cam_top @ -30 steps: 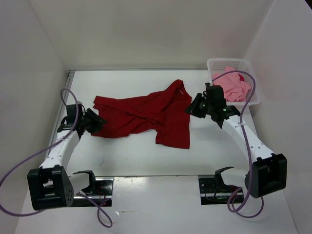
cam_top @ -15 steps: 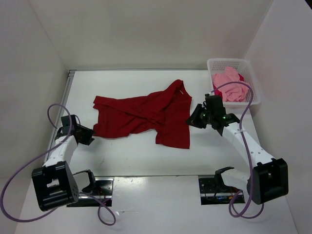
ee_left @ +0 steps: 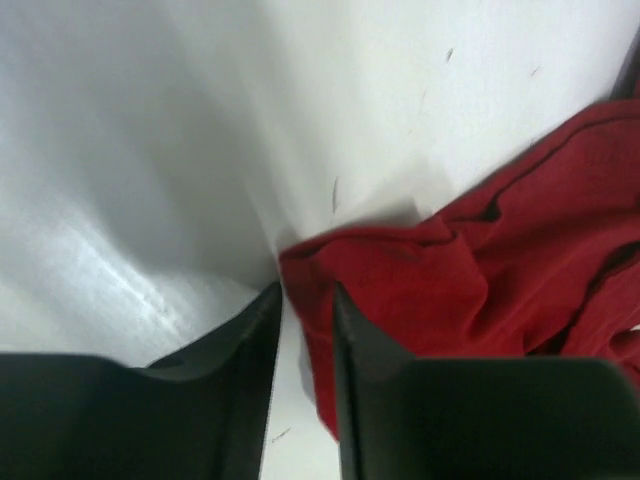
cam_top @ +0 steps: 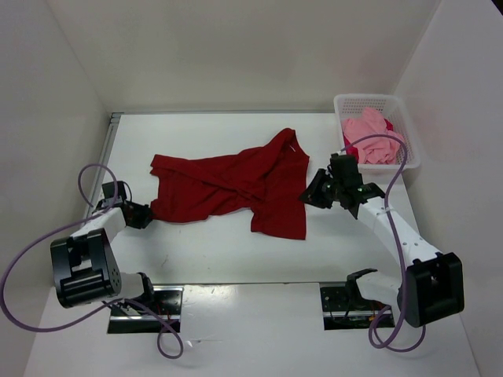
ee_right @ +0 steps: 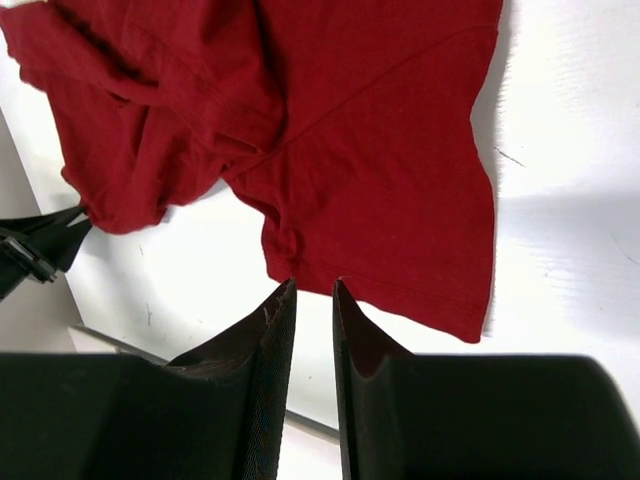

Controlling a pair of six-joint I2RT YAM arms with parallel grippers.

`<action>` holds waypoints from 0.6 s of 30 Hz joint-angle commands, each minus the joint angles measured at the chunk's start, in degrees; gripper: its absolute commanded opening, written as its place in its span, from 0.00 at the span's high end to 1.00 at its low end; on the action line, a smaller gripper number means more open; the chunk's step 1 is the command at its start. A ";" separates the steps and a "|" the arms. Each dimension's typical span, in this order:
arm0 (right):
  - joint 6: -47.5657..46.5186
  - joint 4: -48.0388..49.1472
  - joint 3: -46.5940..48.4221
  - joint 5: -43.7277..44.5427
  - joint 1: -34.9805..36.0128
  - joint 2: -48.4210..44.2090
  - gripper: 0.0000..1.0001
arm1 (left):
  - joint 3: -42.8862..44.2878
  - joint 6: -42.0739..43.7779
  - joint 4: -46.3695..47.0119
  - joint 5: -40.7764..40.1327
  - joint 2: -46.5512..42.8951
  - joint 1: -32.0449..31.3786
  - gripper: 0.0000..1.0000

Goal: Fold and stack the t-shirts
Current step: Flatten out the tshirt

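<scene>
No text, label, brand mark, number or sign is legible on the dark red t-shirt (cam_top: 236,181), white basket (cam_top: 376,97) or table (cam_top: 220,251).

dark red shirt (cam_top: 236,184): unfolded, rumpled, lying flat mid-table (cam_top: 236,251), body bunched in creases leftward, one part reaching toward the far side | pink shirt (cam_top: 369,140): crumpled heap inside basket (cam_top: 365,97), far right corner
</scene>
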 commanded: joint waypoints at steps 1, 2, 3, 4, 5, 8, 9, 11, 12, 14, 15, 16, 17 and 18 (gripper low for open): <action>2.54 0.14 -1.28 3.49 0.57 -0.16 0.74 | 1.62 -0.16 2.64 -1.83 4.73 0.26 0.68; 3.25 -1.26 -1.28 6.45 0.57 -0.16 0.70 | 1.63 -0.16 3.52 -1.04 5.26 0.26 0.73; 4.04 -2.06 -1.89 8.14 0.57 -0.16 0.70 | 1.63 -0.16 4.05 -1.03 5.27 0.26 0.77; 5.61 -2.07 -2.85 9.29 0.57 0.36 0.66 | 1.63 -0.16 4.06 -1.03 5.27 0.26 0.81; 6.50 -2.59 -3.47 9.99 0.57 0.37 0.64 | 2.32 0.53 4.06 -1.56 5.27 0.26 0.88; 9.75 -2.59 -6.98 10.53 0.57 1.77 0.60 | 4.61 3.17 3.27 -1.56 2.90 0.26 0.98; 10.54 -1.90 -7.95 11.05 1.27 2.38 0.60 | 5.49 4.05 2.57 -1.56 2.37 0.26 1.00; 12.74 -1.19 -10.24 11.92 2.94 3.08 0.60 | 8.21 6.77 1.25 -1.56 1.84 0.26 1.00; 13.35 -1.19 -11.46 11.93 2.95 3.09 0.60 | 9.00 8.08 1.24 -1.56 1.84 0.26 1.00; 14.06 -1.19 -12.00 11.93 4.00 3.97 0.59 | 10.41 9.32 1.24 -1.56 1.84 0.26 1.00; 14.93 -0.66 -12.70 12.80 4.00 4.84 0.59 | 10.42 9.85 1.24 -0.78 1.84 0.26 1.00; 14.94 -0.66 -12.70 13.42 4.70 4.85 0.57 | 10.42 9.86 1.24 -0.77 1.84 0.26 1.00; 15.55 -0.66 -12.70 14.21 5.84 4.85 0.57 | 11.03 10.73 1.24 -0.07 2.45 0.26 1.00; 16.43 -1.44 -12.70 15.18 6.46 4.85 0.56 | 11.03 11.52 1.24 0.72 2.45 0.26 1.00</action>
